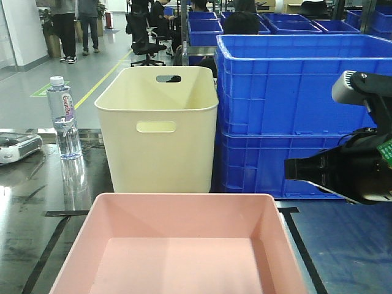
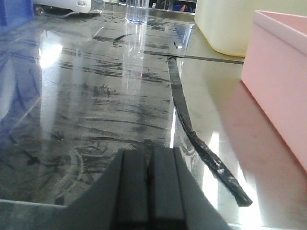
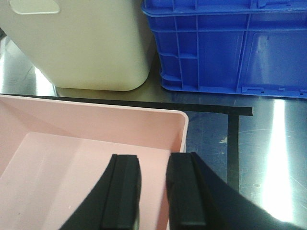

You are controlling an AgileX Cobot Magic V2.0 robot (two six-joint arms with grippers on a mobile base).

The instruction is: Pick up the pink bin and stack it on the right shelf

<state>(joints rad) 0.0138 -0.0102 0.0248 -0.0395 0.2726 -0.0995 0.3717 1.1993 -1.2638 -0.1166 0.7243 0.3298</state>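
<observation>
The pink bin [image 1: 184,245] sits on the dark glossy surface at the front centre, open side up and empty. My right gripper [image 1: 291,169] hovers well above the bin's right rim. In the right wrist view it [image 3: 153,165] is open: one finger is over the bin's inside [image 3: 72,167] and the other is over its right wall. The right shelf surface [image 3: 268,158], with black tape lines, lies to the right of the bin. My left gripper [image 2: 149,158] is shut and empty, low over the glossy surface, with the bin's left wall [image 2: 283,81] to its right.
A tall cream bin [image 1: 158,128] with handle slots stands just behind the pink bin. Stacked blue crates [image 1: 294,110] stand at the back right. A water bottle [image 1: 64,116] and a white device [image 1: 15,147] are at the left. Loose black tape [image 2: 192,134] lies near the left gripper.
</observation>
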